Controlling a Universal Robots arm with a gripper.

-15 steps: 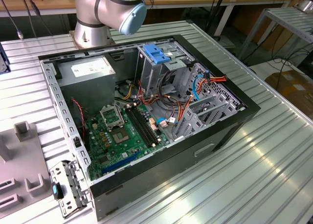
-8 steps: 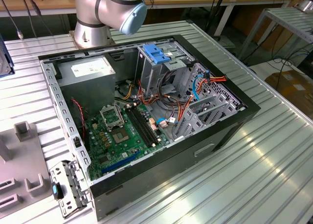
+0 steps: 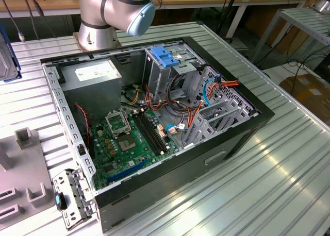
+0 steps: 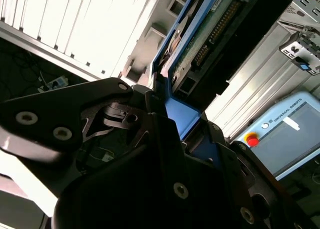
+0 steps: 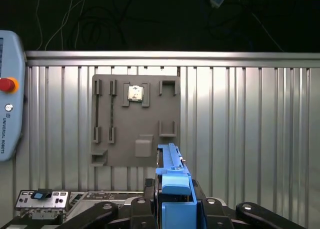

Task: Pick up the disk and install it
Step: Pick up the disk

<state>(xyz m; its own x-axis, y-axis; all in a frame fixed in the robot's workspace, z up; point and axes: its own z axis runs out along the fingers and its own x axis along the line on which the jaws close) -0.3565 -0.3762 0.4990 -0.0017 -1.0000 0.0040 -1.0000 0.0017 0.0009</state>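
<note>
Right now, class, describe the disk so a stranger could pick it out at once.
Start at the ribbed table and its grey plate. Near the plate, the gripper clamps the disk edge-on. The blue rail frame sets it apart from the grey and black parts around it.

Your first wrist view catches the disk (image 5: 172, 181) edge-on: its blue plastic rail frame stands upright and narrow, clamped on both sides by the end effector (image 5: 172, 209) and held off the ribbed table (image 5: 250, 139). In your second wrist view the disk (image 4: 210, 34) turns its underside towards you, with a green circuit board carrying a row of connector pins, a black body, and the blue frame running along one long edge down into the clamp
</note>
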